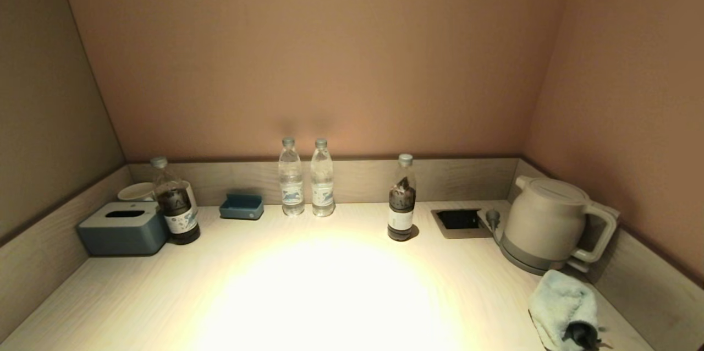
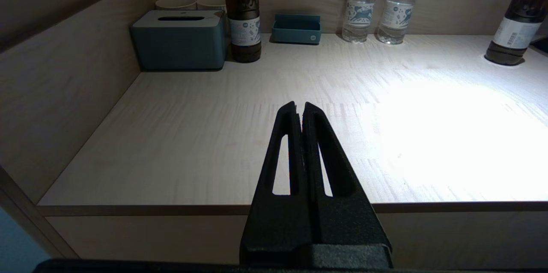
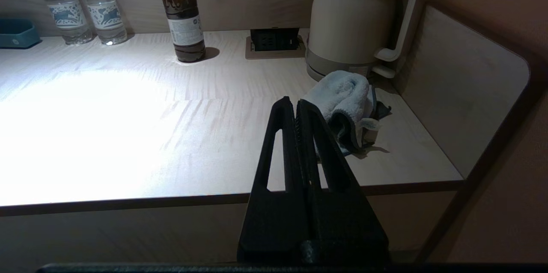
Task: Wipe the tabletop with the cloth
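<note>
The cloth (image 1: 564, 307) is sitting bunched up at the near right corner of the table (image 1: 330, 285), just in front of the kettle (image 1: 544, 224) and close to the right side wall. It's a pale blue rolled-up bundle with a dark edge — its long axis runs roughly from the kettle toward the front edge of the table, and the darker open end points at the front edge. Nothing is touching it.

Both arms are held back at the front of the table, out of the head view. The right hand (image 3: 296, 104) hangs over the front edge near the cloth, fingers pressed together with nothing between them. The left hand (image 2: 298, 107) is the same deal over the left part of the table — clenched on nothing, well apart from the cloth.

Other stuff on the table: 2 clear water bottles (image 1: 306, 179) side by side at the back wall, a dark bottle (image 1: 401, 199) standing right of them, another dark bottle (image 1: 175, 202) next to a blue-grey tissue box (image 1: 124, 228) at the left, 2 cups (image 2: 192, 3) behind that box, a small blue tray (image 1: 241, 206), and a recessed socket box (image 1: 459, 221) beside the kettle.
</note>
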